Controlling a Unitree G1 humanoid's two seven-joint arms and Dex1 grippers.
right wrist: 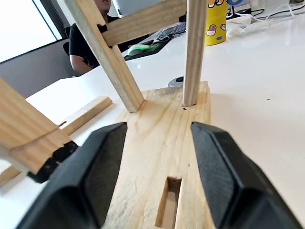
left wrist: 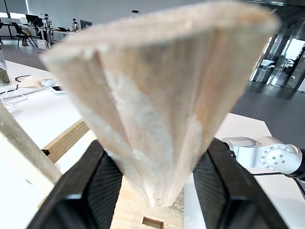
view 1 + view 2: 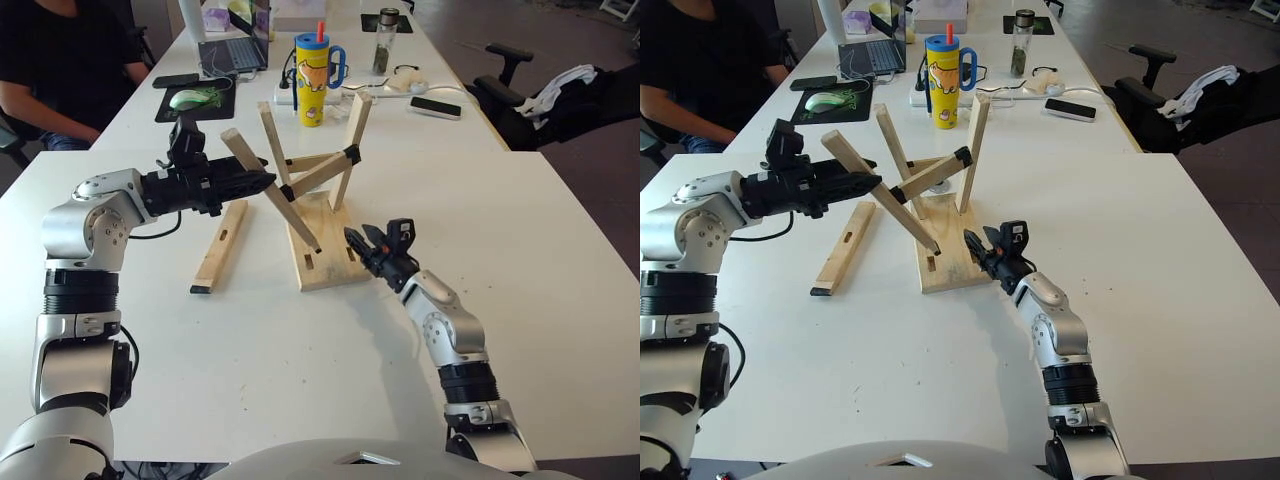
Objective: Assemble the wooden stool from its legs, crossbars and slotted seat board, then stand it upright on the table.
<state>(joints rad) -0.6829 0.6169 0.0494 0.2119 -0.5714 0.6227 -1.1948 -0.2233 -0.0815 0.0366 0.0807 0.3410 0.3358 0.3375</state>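
The slotted seat board (image 3: 330,262) lies flat on the white table (image 3: 560,260). Several wooden legs rise from it, joined by crossbars (image 3: 318,170) with black ends. One leg (image 3: 298,222) leans steeply toward my left. My left gripper (image 3: 264,184) is shut on that leg at mid-length; in the left wrist view the leg (image 2: 157,95) sits between the black pads (image 2: 97,186). My right gripper (image 3: 360,240) is open at the board's near right end, its fingers (image 1: 102,157) spread above the board (image 1: 157,143) on either side of a slot (image 1: 169,200).
A loose slotted wooden piece (image 3: 221,245) lies on the table left of the board. Behind stand a yellow cup (image 3: 313,80), a laptop (image 3: 232,50), a mouse (image 3: 190,98), a phone (image 3: 435,106) and a bottle (image 3: 385,40). An office chair (image 3: 505,95) is at far right.
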